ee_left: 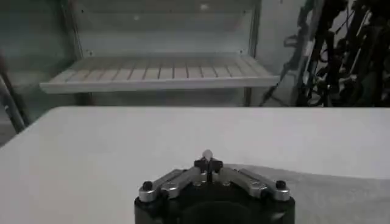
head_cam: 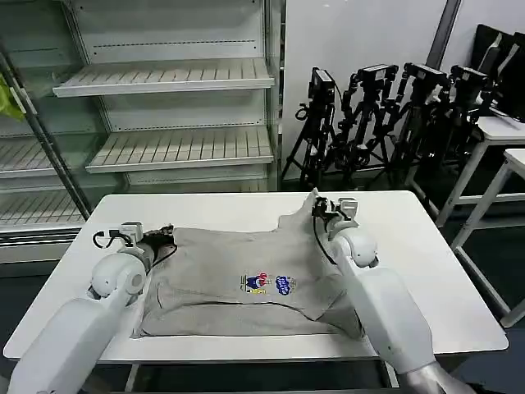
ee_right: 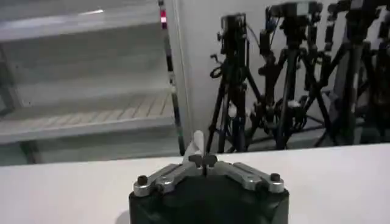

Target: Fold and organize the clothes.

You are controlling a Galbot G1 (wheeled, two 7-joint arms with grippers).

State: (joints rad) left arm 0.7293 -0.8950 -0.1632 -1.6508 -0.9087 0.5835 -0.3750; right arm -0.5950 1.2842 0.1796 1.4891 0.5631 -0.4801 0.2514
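grey t-shirt (head_cam: 246,279) pinched by left gripper (head_cam: 168,235) and right gripper (head_cam: 316,207); wrist views show fingertips clamping fabric.

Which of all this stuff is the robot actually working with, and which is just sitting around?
In the job:
- grey T-shirt
- left gripper, shut on its far left corner
- right gripper, shut on its far right corner, lifted
- white table

Lying about:
- shelves
- camera tripods

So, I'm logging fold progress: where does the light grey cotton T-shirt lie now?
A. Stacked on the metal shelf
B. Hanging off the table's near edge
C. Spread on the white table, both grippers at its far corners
C: the light grey cotton T-shirt lies spread on the white table, with the left gripper and the right gripper at its far corners.
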